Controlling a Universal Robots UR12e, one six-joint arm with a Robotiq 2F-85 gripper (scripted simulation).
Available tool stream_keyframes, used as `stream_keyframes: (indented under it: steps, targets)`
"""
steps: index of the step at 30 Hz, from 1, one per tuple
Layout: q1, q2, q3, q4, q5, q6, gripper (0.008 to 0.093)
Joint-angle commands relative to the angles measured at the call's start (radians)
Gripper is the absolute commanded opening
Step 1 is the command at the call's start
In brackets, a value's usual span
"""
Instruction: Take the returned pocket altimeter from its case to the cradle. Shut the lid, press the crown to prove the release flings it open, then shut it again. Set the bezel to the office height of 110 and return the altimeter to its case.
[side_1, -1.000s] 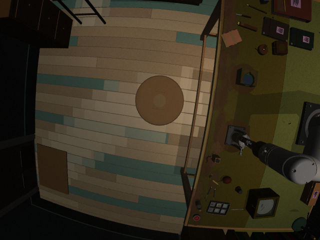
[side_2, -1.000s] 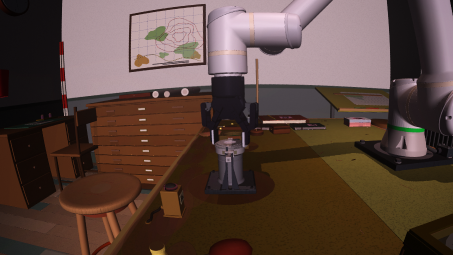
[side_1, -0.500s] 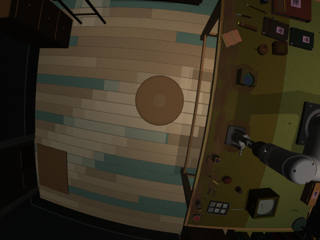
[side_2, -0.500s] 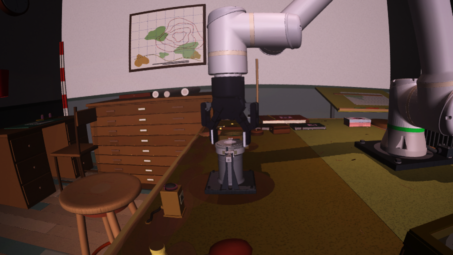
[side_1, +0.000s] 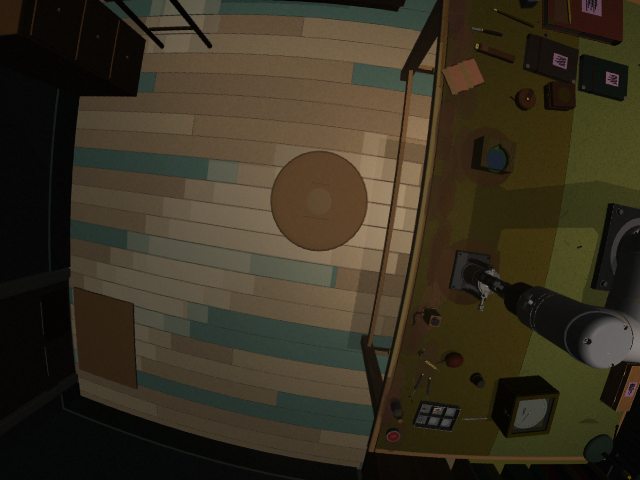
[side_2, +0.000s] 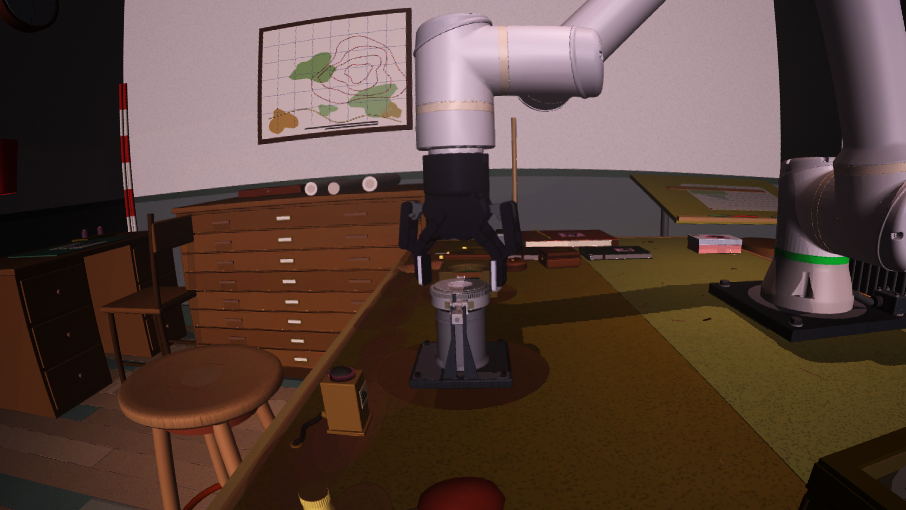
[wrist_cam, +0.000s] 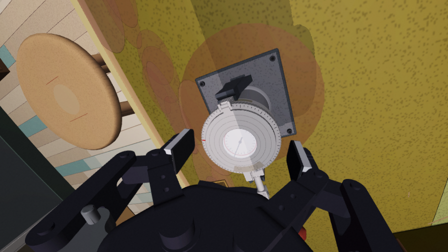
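Note:
The silver pocket altimeter (wrist_cam: 241, 142) (side_2: 459, 293) sits on top of the grey cradle (side_2: 461, 342) (side_1: 468, 270), its white dial and graduated bezel facing up and its crown stem toward the wrist. My open gripper (wrist_cam: 240, 150) (side_2: 461, 272) hangs directly over it, a finger on either side of the bezel, holding nothing. The open case (side_1: 493, 155) with its blue-green lining stands farther along the desk near the edge. In the wrist camera I cannot tell whether a lid covers the dial.
The round wooden stool (side_2: 200, 386) stands on the floor beside the desk edge. A small brown box with a dark button (side_2: 345, 399) sits near the cradle. A boxed gauge (side_1: 524, 405), a red ball (side_1: 453, 359) and small tools lie farther along; books (side_1: 550, 58) lie beyond the case.

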Motion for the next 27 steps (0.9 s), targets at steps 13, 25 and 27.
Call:
stream_keyframes:
  steps: [13,25,27]
  targets:
    - [0.0,-0.002,-0.001,0.002,0.0,0.0,0.0934]
    - [0.0,-0.019,-0.009,0.026,0.0,0.0,0.0934]
    - [0.0,-0.022,-0.011,0.032,0.0,0.0,0.0934]
